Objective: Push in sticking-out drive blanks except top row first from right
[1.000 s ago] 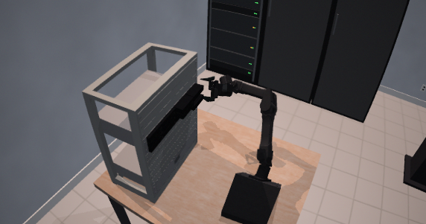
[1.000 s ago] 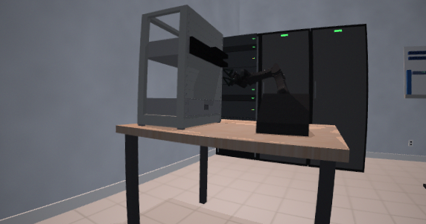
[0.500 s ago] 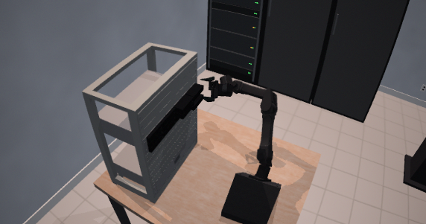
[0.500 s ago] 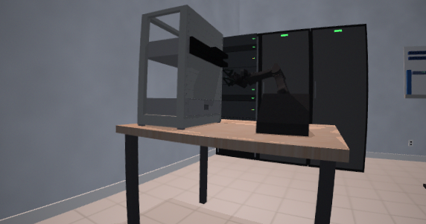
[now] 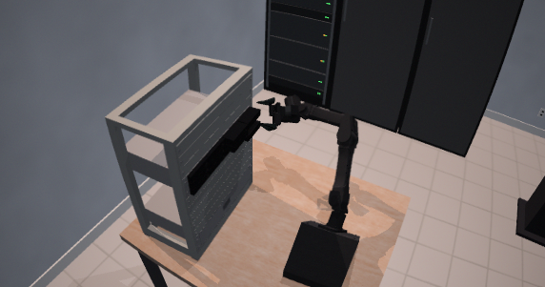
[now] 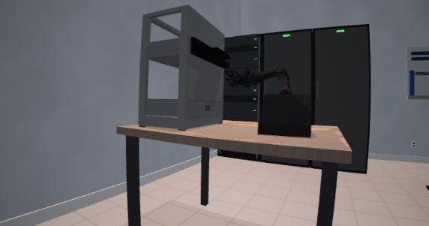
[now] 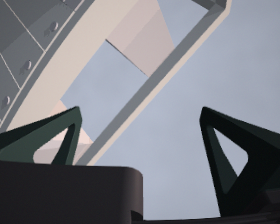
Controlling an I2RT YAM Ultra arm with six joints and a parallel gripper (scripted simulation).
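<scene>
Rack (image 5: 143,108) stood on bench (image 5: 381,204), front face toward arm. Protruding drive blanks (image 5: 216,158) formed dark horizontal band along upper front, long axis running across face. End effector (image 5: 266,110) hovered at right end of that band as faced, by rack's far corner, fingers fully spread, nothing held. Wrist view looked past corner post into open frame. Judgement: nearest blank probably the excluded top-right one; push targets lie leftward along band.
</scene>
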